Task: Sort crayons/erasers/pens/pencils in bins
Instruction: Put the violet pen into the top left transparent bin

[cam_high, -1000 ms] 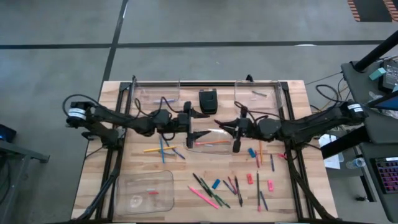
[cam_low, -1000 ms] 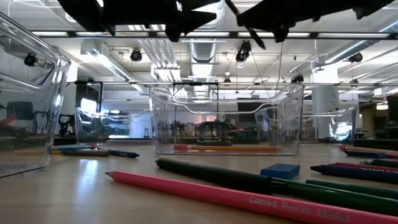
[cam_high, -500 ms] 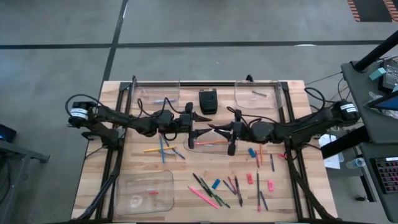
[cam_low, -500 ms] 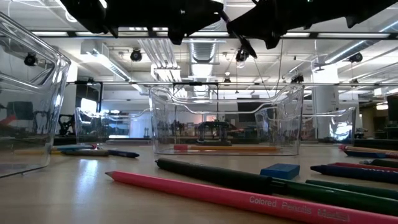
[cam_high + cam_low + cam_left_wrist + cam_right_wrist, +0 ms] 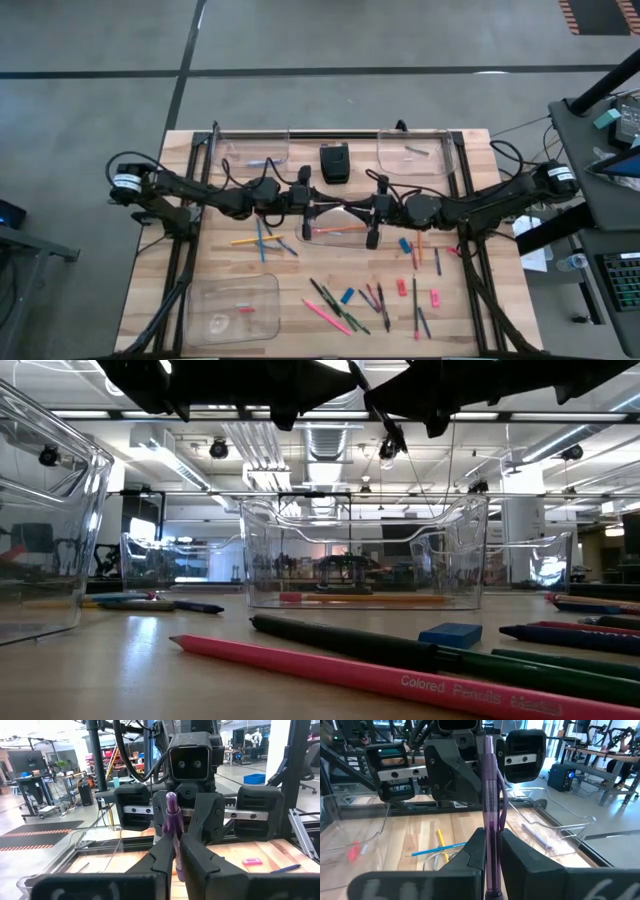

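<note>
**Handover in mid-air: both hands on the purple pen**

Hands meet at the centre of the high view, above the middle bin (image 5: 338, 232). Your left hand (image 5: 307, 203), spread wide a second ago, has now pressed its fingers together on the purple pen (image 5: 490, 795), and your right hand (image 5: 372, 212) is still pinching the same pen from the other end. In the left wrist view you see the pen (image 5: 171, 827) caught between the left fingers (image 5: 162, 852), with the right hand's body directly behind it. That makes this a handover: the pen looks ready to pass to the left arm, and the right hand would need to let go before you pull away, or the two arms will strain against each other.

Around you, the middle bin already holds an orange pencil (image 5: 336, 229). Further pencils (image 5: 262, 238) lie loose on the desk at centre left. A larger scatter of sticks and erasers (image 5: 402, 287) sits at lower right, still unsorted. A black box (image 5: 334, 162) stands at upper centre between the two far bins. Nothing blocks the left arm's way back, though the black frame rails run close on both sides.
</note>
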Motion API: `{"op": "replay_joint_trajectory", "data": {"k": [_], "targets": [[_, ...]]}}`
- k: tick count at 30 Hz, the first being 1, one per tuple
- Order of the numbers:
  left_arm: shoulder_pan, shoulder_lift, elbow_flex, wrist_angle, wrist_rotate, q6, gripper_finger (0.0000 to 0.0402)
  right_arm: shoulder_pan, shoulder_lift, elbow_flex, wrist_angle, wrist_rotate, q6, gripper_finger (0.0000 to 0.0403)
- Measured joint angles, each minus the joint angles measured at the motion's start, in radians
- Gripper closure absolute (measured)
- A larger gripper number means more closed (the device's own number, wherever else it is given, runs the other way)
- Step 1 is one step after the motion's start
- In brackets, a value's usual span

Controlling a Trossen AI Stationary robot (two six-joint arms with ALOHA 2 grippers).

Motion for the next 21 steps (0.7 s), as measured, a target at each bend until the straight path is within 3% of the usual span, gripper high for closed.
{"op": "replay_joint_trajectory", "data": {"k": [5, 15, 21], "targets": [[0.0, 0.0, 0.0, 0.0, 0.005, -0.002, 0.0369, 0.0, 0.0, 0.0, -0.001, -0.003, -0.001, 0.0376], [0.0, -0.002, 0.004, 0.003, 0.004, -0.003, 0.0263, 0.0, 0.002, 0.0, -0.008, -0.01, 0.005, 0.0376], [0.0, 0.009, 0.007, 0.016, 0.004, -0.003, 0.0252, -0.005, 0.002, 0.0, 0.003, -0.007, 0.007, 0.0376]]}}
